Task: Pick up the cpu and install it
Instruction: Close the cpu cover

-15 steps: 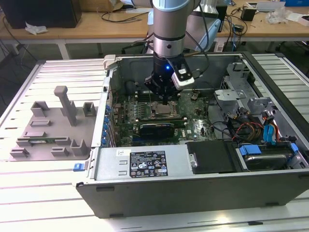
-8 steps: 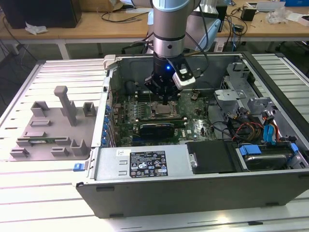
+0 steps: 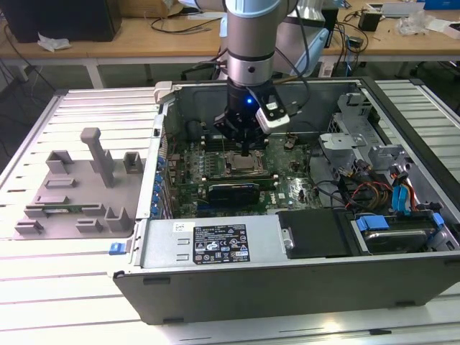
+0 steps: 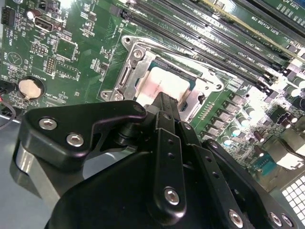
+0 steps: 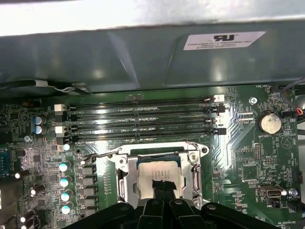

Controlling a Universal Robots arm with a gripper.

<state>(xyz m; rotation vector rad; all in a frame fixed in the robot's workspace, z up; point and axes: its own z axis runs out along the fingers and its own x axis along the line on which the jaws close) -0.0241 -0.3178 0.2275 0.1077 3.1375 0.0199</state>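
Observation:
The cpu, a pale silver square, lies flat inside the metal-rimmed socket frame on the green motherboard. The exterior view shows the cpu in the middle of the open computer case. My gripper hangs straight down over it. In both wrist views the two dark fingers are pressed together into one narrow tip. That tip sits over the cpu's near half, touching or just above its top. In the second wrist view the gripper covers one edge of the cpu.
Memory slots run beside the socket, next to the case wall. A long black card lies just in front of the socket. Cables and a drive fill the exterior view's right. A grey fixture tray stands outside the case on the left.

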